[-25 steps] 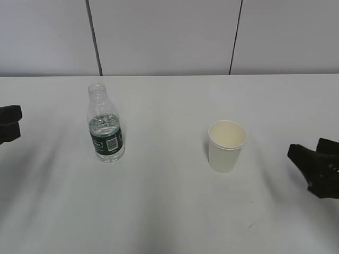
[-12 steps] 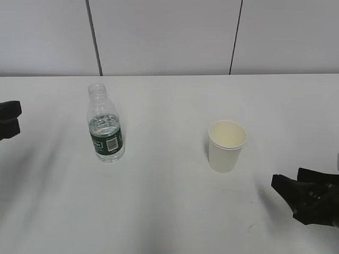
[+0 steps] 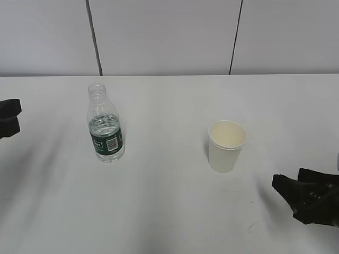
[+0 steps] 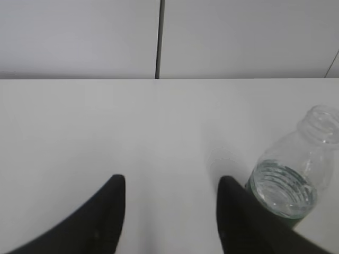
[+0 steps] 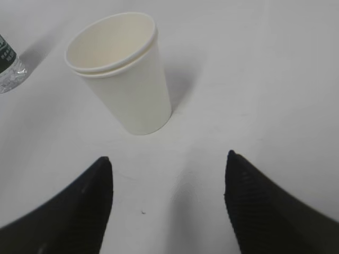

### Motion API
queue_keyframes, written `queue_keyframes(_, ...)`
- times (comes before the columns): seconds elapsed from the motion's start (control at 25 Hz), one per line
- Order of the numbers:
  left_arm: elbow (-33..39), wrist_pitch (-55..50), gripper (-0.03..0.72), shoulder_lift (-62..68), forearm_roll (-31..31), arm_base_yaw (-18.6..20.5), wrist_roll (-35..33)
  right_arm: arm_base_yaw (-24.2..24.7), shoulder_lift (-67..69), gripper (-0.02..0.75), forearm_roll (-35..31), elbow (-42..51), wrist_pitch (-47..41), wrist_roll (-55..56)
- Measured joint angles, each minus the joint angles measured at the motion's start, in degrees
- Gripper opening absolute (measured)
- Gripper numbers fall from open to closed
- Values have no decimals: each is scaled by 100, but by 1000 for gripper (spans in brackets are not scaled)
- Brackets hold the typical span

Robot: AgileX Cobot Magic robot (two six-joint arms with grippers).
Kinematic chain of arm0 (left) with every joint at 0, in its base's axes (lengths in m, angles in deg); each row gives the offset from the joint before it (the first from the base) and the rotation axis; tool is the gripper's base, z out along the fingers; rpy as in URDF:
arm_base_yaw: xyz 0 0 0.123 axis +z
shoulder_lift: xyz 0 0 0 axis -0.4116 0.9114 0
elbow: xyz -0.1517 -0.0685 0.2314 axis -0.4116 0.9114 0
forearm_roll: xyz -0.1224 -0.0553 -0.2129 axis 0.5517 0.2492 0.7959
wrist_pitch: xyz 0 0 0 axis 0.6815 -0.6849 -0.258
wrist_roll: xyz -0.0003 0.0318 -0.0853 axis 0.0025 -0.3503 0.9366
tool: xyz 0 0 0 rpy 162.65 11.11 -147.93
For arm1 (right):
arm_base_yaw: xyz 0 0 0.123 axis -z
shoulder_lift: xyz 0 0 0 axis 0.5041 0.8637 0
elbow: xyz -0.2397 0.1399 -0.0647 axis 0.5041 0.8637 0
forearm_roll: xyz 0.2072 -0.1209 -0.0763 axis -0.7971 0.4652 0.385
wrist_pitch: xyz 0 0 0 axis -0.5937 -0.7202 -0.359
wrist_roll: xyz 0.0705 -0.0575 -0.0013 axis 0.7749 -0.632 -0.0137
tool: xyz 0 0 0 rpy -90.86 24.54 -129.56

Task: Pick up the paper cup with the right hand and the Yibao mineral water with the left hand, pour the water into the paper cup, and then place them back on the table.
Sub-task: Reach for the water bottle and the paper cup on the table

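At the far left edge of the exterior view, the left hand (image 3: 9, 117) — a black gripper, only partly in frame — is seen above the large, plain white matte table (image 3: 169, 211), well apart from the bottle. In the left wrist view its two black fingers (image 4: 106, 222) are spread with bare tabletop between them; nothing is grasped. To their right, close beside the right finger, the neck and shoulder of the bottle are shown.

Further right in the exterior view, the Yibao mineral water (image 3: 105, 125) — a small clear ribbed plastic bottle with a dark green label and a white barcode patch, its neck uncapped — stands upright on the table, partly filled.

Right of centre, the small cream-white paper cup (image 3: 226, 145) with a rolled rim stands upright and is seen to be empty, well apart from the bottle.

At the lower right edge, the right hand (image 3: 307, 198), a black gripper, is held low over the table near the cup. In the right wrist view its fingers (image 5: 265, 211) are parted and empty, with the cup ahead of the gap, untouched.
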Motion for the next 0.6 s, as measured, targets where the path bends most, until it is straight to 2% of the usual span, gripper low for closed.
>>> queue_keyframes(0.12, 0, 4, 356, 0, 0, 0, 0, 0, 0, 528, -44, 0, 11, -12)
queue_keyframes(0.32, 0, 100, 356, 0, -50, 0, 0, 0, 0, 638, -44, -158, 10, -274)
queue_keyframes(0.6, 0, 270, 356, 0, -194, 0, 0, 0, 24, 659, 107, -573, 10, -345)
